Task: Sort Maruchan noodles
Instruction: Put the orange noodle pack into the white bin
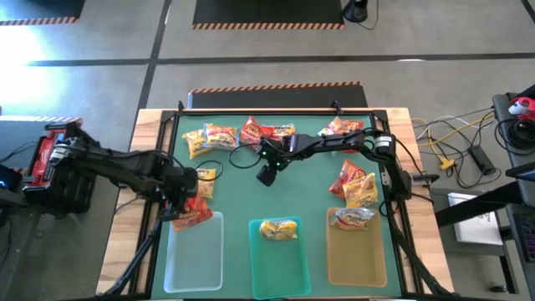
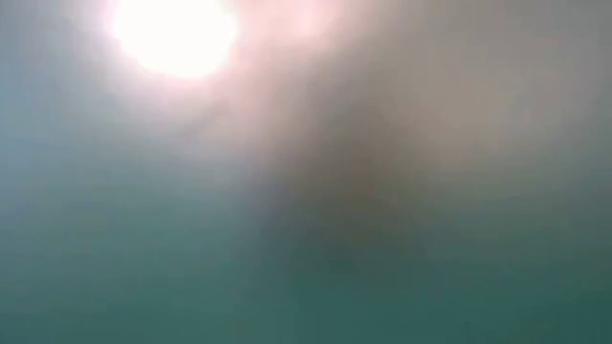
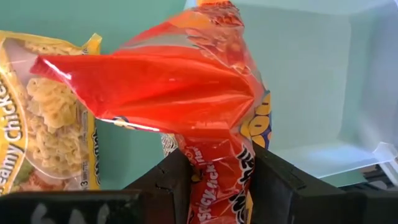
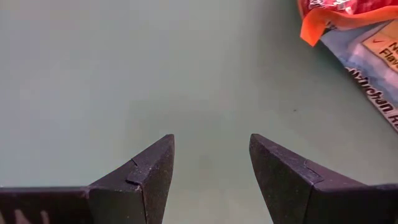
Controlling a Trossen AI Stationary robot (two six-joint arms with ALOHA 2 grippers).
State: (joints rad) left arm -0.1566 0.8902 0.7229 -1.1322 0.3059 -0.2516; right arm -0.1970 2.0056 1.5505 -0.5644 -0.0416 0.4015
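My left gripper [image 1: 185, 199] is shut on a red noodle packet [image 3: 186, 87] at the far left corner of the clear tray [image 1: 201, 259]. A yellow packet [image 3: 43, 124] lies on the green mat right beside it. My right gripper [image 4: 211, 149] stands open above bare mat at the table's middle [image 1: 267, 174], with nothing between its fingers. Several more packets lie along the mat's far edge and right side [image 1: 263, 132]. One yellow packet [image 1: 280, 228] lies in the teal tray, and another packet [image 1: 351, 219] in the amber tray. My left gripper pinches the red packet's printed body [image 3: 214, 168] between its two fingers, which come steeply from above. The packet's crimped end [image 3: 74, 68] flares out beyond the fingertips. I cannot tell whether the packet hangs clear or rests on the tray's corner.
Teal tray [image 1: 255, 267] and amber tray [image 1: 334, 263] stand to the right of the clear one along the near edge. A red packet [image 4: 348, 25] lies a little beyond my right gripper. Cables and gear lie off the table's right side. The low view shows only blur.
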